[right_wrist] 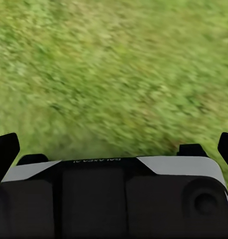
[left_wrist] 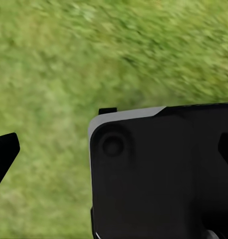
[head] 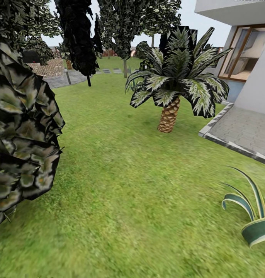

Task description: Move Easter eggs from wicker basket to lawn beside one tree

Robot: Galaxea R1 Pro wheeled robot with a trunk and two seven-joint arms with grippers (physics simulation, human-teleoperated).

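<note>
In the left wrist view, the left gripper (left_wrist: 116,149) hangs over the lawn (left_wrist: 69,59) with its two black tips far apart and nothing between them. A black part of the robot (left_wrist: 158,174) sits under it. In the right wrist view, the right gripper (right_wrist: 114,144) is spread wide too, over blurry grass, and holds nothing.

From the head, dark leaves (head: 20,135) are very close on the left. A striped spiky plant (head: 252,220) is near on the right. Farther off, a short palm (head: 169,116) stands upright. Beyond it, a thin-trunked tree (head: 84,38) stands straight up. A white house (head: 252,77) is on the right.

Even daylight, blurred grass (right_wrist: 114,74) up close
</note>
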